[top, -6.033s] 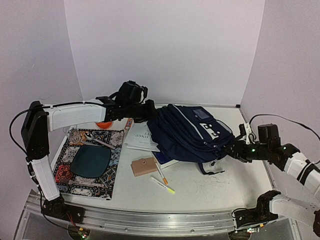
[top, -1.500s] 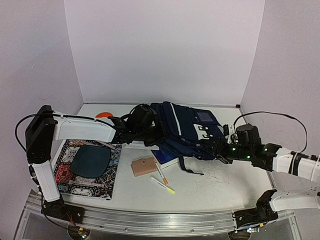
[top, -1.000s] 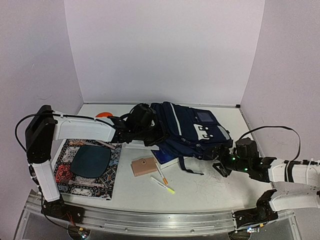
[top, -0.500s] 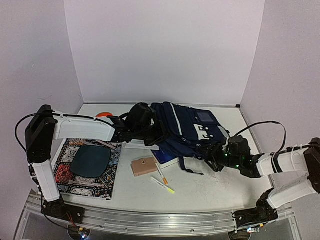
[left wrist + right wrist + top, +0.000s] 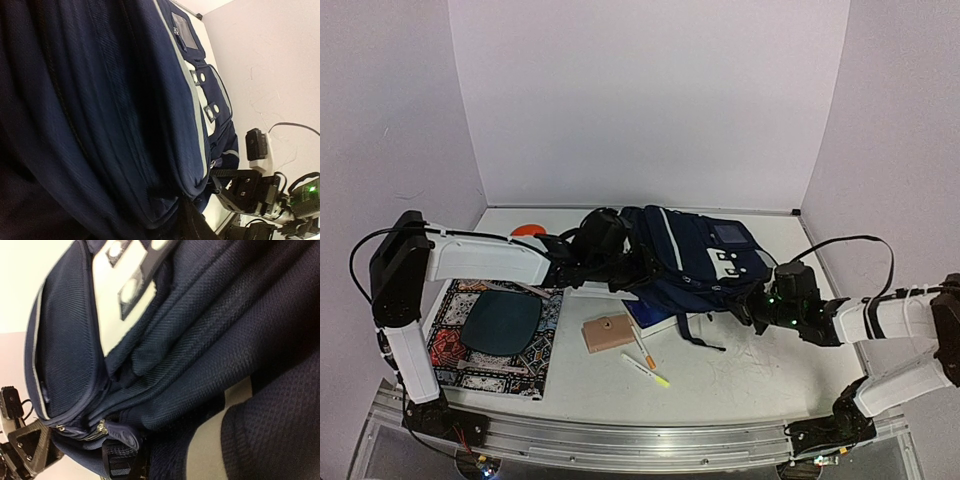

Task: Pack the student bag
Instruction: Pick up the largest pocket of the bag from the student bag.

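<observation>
left end effector (image 5: 622, 268) hidden, student bag (image 5: 125, 100) cropped

A: Where can a hand pass on the tabletop (image 5: 765, 375)?
B: Front right is bare, save a dark strap (image 5: 698, 338) trailing from the student bag (image 5: 695, 255).
A: Front centre?
B: A tan wallet (image 5: 607, 331) and two markers (image 5: 643, 349) lie there; the patterned mat (image 5: 450, 345) fills the left. The left hand (image 5: 638, 272) and right hand (image 5: 750, 302) crowd the bag's two sides.

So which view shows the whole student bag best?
Top external: the student bag shows nearly whole, with its outline, grey label and white patches. The left wrist view gives one side close up. The right wrist view shows mostly folds of navy fabric and part of a patch.
</observation>
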